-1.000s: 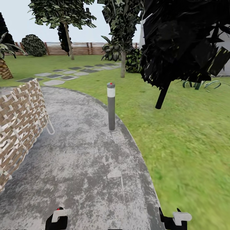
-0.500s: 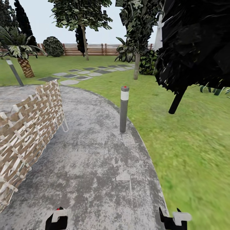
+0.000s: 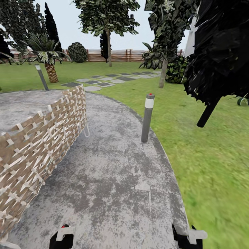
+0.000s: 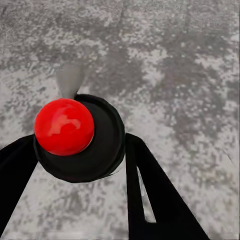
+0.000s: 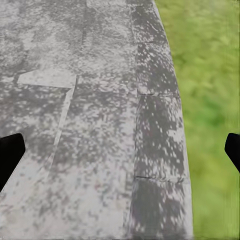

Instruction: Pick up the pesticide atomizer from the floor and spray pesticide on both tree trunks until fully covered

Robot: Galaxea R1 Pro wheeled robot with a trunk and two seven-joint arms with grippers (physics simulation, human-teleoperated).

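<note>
Robot on grey path (image 3: pixel 114 180), bollard (image 3: pixel 147 117) ahead; right gripper (image 5: pixel 120 150) fingers wide (left gripper (image 3: pixel 62 237): can't tell)

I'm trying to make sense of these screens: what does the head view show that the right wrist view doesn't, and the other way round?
Head view: the wider garden, with a grey bollard at the path's edge, the back of a woven garden seat, stepping stones, two pale tree trunks and the wooden fence far behind.
Right wrist view: a close look down past the right tool, its dark fingertips spread wide, with the joints in the edging stones.
Both: the mottled grey path meeting green grass.
</note>
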